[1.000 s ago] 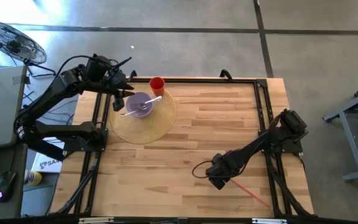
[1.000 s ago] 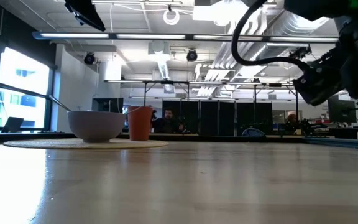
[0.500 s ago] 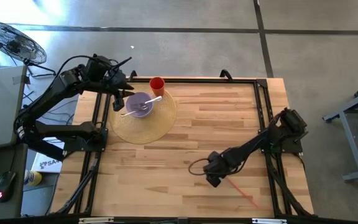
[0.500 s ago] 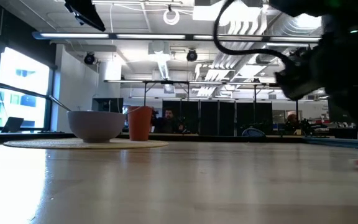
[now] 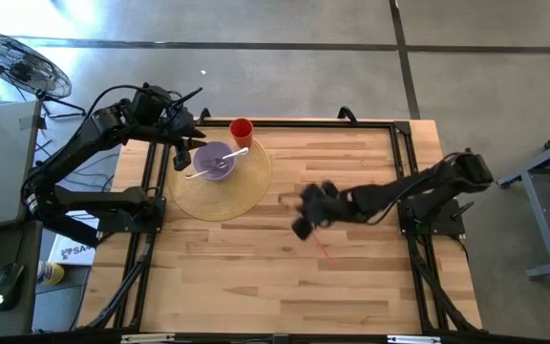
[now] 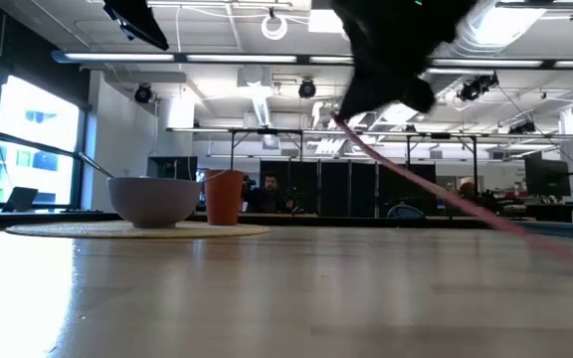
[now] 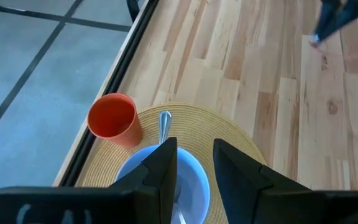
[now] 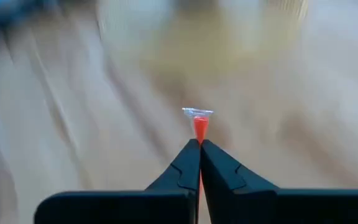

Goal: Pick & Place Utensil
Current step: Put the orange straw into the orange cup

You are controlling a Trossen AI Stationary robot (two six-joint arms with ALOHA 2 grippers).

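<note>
Right hand [image 5: 301, 227] is pinched tight on the thin red utensil [image 6: 436, 189], carrying it above the desk [image 5: 351, 287] near the middle. I'd keep it level and aim for the bowl [image 5: 215, 161] on the mat [image 5: 242, 196]. Left hand [image 5: 184, 153] waits over the bowl, fingers narrowly apart.
</note>
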